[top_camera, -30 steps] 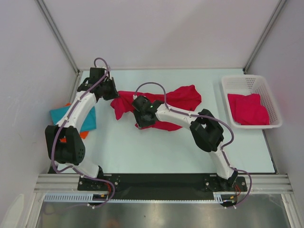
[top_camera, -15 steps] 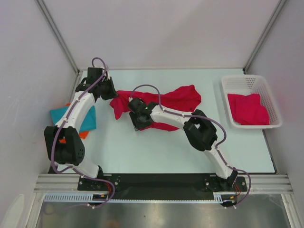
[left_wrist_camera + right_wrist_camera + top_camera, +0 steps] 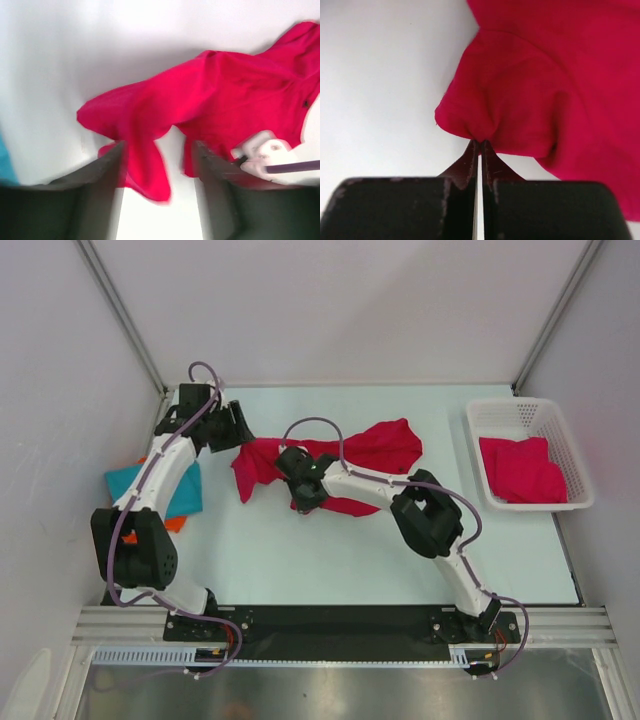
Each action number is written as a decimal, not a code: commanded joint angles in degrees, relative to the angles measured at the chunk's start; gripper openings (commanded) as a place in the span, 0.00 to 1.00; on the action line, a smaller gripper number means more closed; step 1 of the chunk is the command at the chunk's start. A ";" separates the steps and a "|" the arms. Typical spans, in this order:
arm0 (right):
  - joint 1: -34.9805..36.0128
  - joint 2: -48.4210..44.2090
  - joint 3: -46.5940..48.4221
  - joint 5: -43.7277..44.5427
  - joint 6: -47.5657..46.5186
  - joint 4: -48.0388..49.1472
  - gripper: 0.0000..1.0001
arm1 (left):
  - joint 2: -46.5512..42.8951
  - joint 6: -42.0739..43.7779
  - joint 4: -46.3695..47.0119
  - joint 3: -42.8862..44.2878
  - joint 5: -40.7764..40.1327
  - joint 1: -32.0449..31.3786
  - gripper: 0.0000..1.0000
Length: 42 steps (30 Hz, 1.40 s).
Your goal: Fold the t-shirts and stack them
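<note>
One crimson t-shirt (image 3: 385,448) lying crumpled.
Right gripper (image 3: 480,144) pinching a fold at its edge; left gripper (image 3: 159,150) jaws spread above it, empty.

Robot lab cell: white panel walls (image 3: 350,310), aluminium frame rail (image 3: 120,625), pale tabletop (image 3: 300,560).

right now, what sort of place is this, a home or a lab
Probably a lab test cell: white panels on metal framing enclose the table, the left arm and right arm are bolted at its near edge, and a crimson t-shirt lies before them.
</note>
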 commanded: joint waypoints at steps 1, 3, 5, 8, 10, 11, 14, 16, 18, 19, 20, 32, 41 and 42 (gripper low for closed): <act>-0.94 -8.40 0.48 5.19 -1.18 -1.81 0.00 | -2.42 0.62 1.66 -1.19 1.22 0.67 0.99; -1.20 -9.73 0.92 5.89 -1.35 -2.95 0.00 | -2.59 0.44 1.75 -2.50 0.95 0.67 1.00; -1.11 -11.57 1.53 6.68 -1.44 -3.83 0.00 | -3.12 0.09 2.36 -4.08 0.78 0.67 1.00; -1.29 -14.03 2.41 7.91 -1.62 -4.97 0.00 | -4.35 -1.22 3.85 -8.03 0.78 0.67 1.00; -1.29 -15.09 2.94 8.88 -1.79 -5.33 0.00 | -4.87 -1.93 4.91 -11.02 1.04 0.59 1.00; -1.38 -16.40 3.46 9.23 -1.79 -5.85 0.00 | -5.14 -2.45 5.09 -11.99 1.21 0.50 1.00; -1.90 -18.25 4.17 10.29 -2.06 -6.30 0.00 | -6.46 -3.42 5.79 -15.86 0.87 -0.99 0.99; -2.25 -18.87 4.87 10.55 -2.32 -6.56 0.00 | -7.16 -3.86 6.41 -18.41 -0.36 -3.00 1.00; -2.69 -19.40 5.31 10.90 -2.58 -7.00 0.00 | -7.51 -4.30 6.94 -19.90 -0.98 -4.77 1.00; -2.78 -19.57 5.40 10.99 -2.67 -7.18 0.00 | -7.34 -4.39 6.94 -20.17 -1.68 -5.30 1.00; -2.96 -19.66 5.49 11.08 -2.67 -7.26 0.00 | -6.90 -4.39 6.76 -20.26 -1.94 -5.65 1.00; -6.03 -24.76 1.46 12.84 -3.64 -7.35 0.00 | -6.99 -2.02 -0.62 -18.33 -23.98 -13.65 1.00; -8.67 -29.50 -1.01 12.93 -3.90 -7.26 0.00 | -1.37 -3.07 -2.02 -16.66 -28.31 -14.27 1.00; -8.76 -29.85 -1.01 12.93 -3.90 -7.35 0.00 | -0.93 -3.25 -2.03 -16.66 -28.66 -14.36 1.00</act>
